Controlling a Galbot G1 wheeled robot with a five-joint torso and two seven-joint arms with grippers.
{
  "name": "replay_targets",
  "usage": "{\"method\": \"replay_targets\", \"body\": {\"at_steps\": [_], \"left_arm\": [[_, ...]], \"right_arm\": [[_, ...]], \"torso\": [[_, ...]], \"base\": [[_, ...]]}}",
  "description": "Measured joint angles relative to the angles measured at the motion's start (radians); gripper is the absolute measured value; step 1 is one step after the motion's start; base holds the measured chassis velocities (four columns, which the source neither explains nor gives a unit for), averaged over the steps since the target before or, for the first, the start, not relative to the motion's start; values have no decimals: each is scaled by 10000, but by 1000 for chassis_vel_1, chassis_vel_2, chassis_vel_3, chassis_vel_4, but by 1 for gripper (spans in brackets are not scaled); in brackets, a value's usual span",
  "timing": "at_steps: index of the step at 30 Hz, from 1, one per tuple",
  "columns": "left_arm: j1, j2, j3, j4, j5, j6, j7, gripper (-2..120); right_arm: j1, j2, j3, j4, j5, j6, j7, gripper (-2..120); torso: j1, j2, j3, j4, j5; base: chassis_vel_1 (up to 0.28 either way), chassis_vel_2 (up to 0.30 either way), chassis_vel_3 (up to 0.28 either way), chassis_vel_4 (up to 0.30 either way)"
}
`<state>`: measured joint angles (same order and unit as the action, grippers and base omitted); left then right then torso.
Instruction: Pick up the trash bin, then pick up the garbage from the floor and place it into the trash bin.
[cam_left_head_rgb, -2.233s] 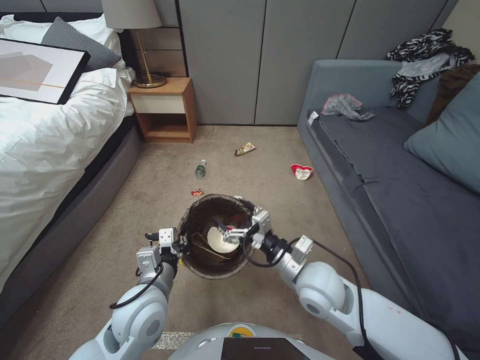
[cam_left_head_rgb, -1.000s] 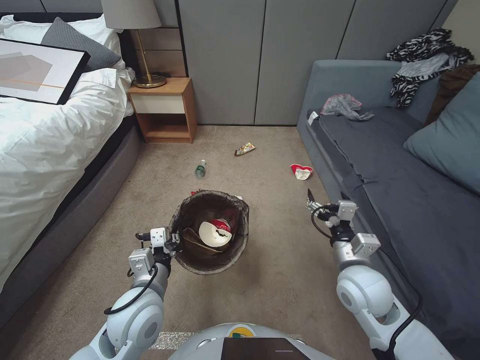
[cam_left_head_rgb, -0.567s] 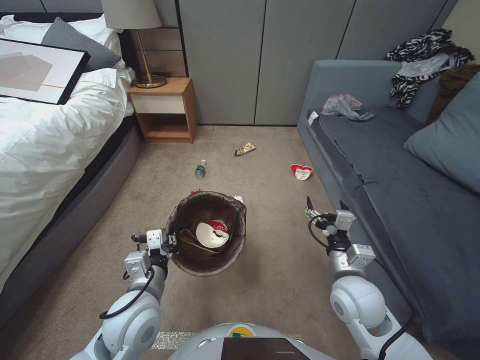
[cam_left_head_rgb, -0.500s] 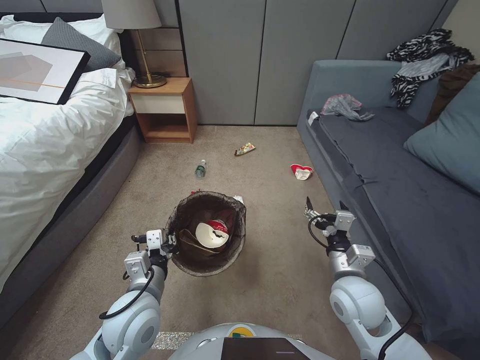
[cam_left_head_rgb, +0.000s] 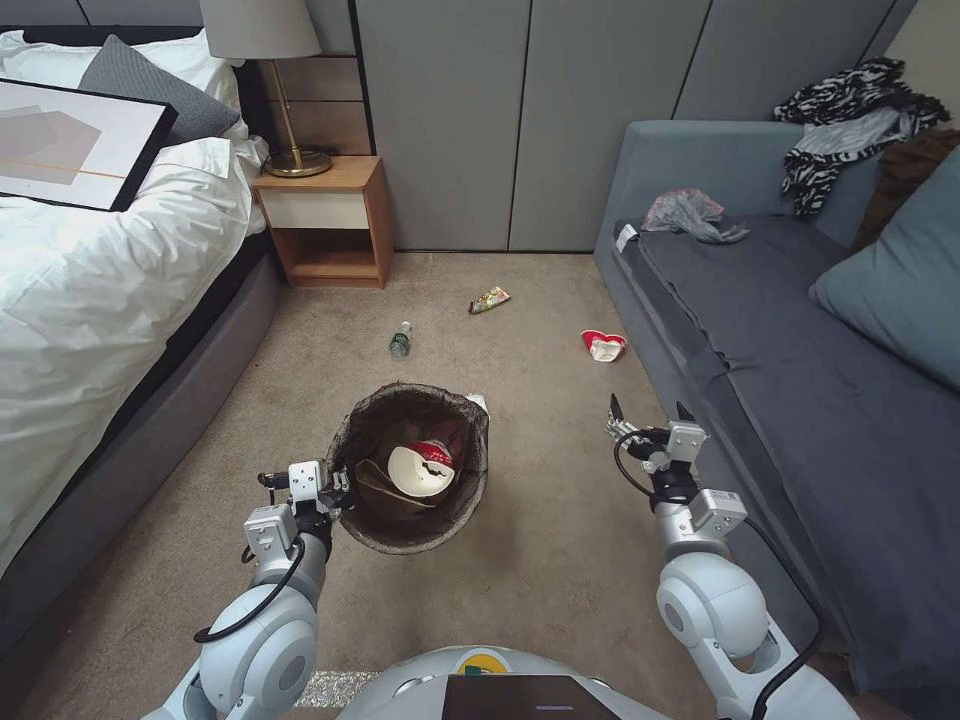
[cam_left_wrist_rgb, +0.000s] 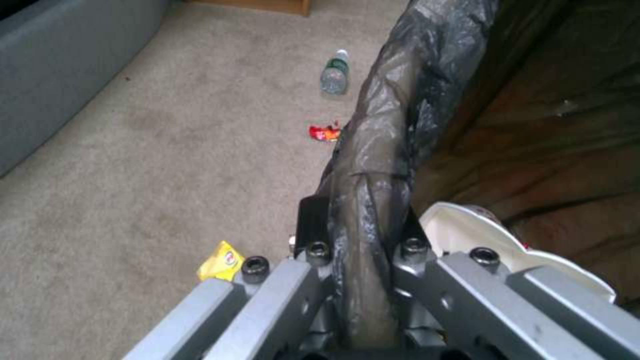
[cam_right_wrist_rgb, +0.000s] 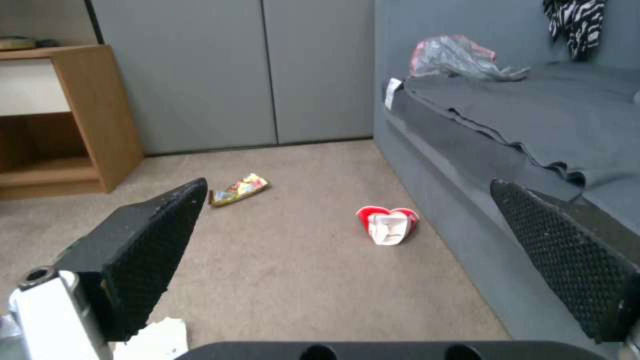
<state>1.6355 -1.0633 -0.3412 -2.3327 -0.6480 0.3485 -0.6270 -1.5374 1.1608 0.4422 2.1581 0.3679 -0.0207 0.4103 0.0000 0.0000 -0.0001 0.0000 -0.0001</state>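
Trash bin (cam_left_head_rgb: 372, 530) was held off the carpet in front of the robot, left of centre, between the bed (cam_left_head_rgb: 90, 300) and the sofa (cam_left_head_rgb: 800, 380). Round bucket, dark brown-black liner folded over the rim, liner crinkled and semi-transparent in the left wrist view (cam_left_wrist_rgb: 380, 165). Inside: a red-and-white paper cup (cam_left_head_rgb: 420, 468) lying on its side, mouth up, plus some brownish paper under it. Left gripper (cam_left_head_rgb: 335, 490) was clamped on the near-left rim, one finger each side of the liner-wrapped edge (cam_left_wrist_rgb: 363, 270). Right gripper (cam_left_head_rgb: 645, 412) was up in the air just beside the sofa front, jaws spread wide, nothing between them (cam_right_wrist_rgb: 347, 260). Garbage on the floor: small plastic bottle (cam_left_head_rgb: 400, 340) beyond the bin, colourful snack wrapper (cam_left_head_rgb: 489, 298) farther toward the wall panels, crushed red-and-white cup (cam_left_head_rgb: 603, 345) near the sofa base. Left wrist view also had a tiny red wrapper (cam_left_wrist_rgb: 325, 132) just beside the bin wall and a yellow wrapper (cam_left_wrist_rgb: 221, 260) on the carpet near the gripper. A white crumpled scrap (cam_left_head_rgb: 477, 401) sat at the bin's far rim; can't tell whether it touched. Nightstand (cam_left_head_rgb: 325, 220) stood against the wall by the bed.
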Motion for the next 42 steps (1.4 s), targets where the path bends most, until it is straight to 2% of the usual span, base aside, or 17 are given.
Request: {"method": "replay_targets", "body": {"at_steps": [42], "left_arm": [[233,-66,-219,-17,123,-137,7,0]], "right_arm": [[177,44,-89,-57,-8,-74,178,100]], "torso": [[0,0,1,0,-2]], "base": [[-87,86,90,-89]]}}
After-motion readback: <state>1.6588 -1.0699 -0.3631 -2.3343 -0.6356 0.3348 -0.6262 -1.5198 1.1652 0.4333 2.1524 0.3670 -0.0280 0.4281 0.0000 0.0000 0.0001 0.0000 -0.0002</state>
